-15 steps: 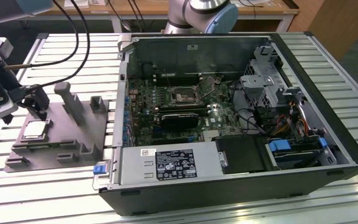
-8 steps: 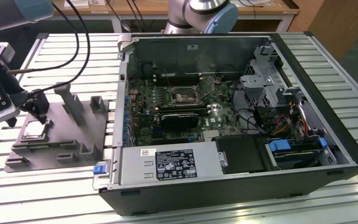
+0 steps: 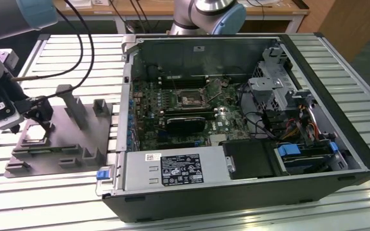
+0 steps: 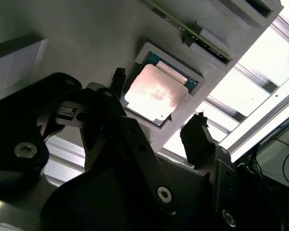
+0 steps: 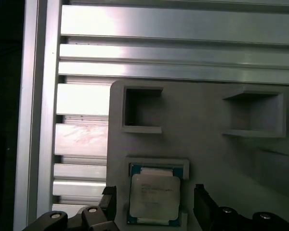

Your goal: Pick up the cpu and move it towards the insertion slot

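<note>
Your gripper (image 3: 37,124) hangs over the grey fixture (image 3: 66,144), which sits at 9 o'clock from the open computer case (image 3: 236,192) in the exterior view. The cpu (image 5: 154,195) lies flat in a square recess of that fixture. The fingers (image 5: 201,202) stand wide apart, one on each side of it, holding nothing. They seem clear of its edges. The insertion slot (image 3: 190,100) sits inside the case, well apart from the gripper, toward its 3 o'clock.
</note>
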Available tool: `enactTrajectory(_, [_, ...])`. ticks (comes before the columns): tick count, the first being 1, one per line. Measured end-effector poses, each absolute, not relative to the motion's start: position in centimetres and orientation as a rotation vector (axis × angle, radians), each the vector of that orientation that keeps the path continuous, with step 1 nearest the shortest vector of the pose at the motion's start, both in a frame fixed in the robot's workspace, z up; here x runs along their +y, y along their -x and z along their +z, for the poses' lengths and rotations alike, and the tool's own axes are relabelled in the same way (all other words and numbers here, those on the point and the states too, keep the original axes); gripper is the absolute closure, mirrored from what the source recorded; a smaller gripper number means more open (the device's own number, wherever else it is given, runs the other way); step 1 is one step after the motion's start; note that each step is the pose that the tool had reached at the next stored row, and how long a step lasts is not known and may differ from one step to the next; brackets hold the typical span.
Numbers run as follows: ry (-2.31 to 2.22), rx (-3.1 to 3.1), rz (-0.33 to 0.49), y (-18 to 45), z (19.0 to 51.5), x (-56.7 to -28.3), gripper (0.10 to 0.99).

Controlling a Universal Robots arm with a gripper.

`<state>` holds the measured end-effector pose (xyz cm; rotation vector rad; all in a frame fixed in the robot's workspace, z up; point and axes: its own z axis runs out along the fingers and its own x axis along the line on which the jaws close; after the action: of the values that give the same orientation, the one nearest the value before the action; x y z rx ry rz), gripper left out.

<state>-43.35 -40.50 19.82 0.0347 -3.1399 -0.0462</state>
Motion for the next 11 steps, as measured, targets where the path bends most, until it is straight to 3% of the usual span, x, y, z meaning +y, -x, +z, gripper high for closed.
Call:
enactTrajectory(5, [-0.028,-3.140,-0.046,43.35,19.28,-40.52,0.345])
enactTrajectory(7, [-0.024,-3.140,-0.046,43.35,19.23,-40.53,0.365])
enactTrajectory(8, [-0.023,-3.140,-0.046,43.35,19.19,-40.53,0.431])
enactTrajectory(11, [-0.017,-3.140,-0.046,43.35,19.05,-40.55,0.431])
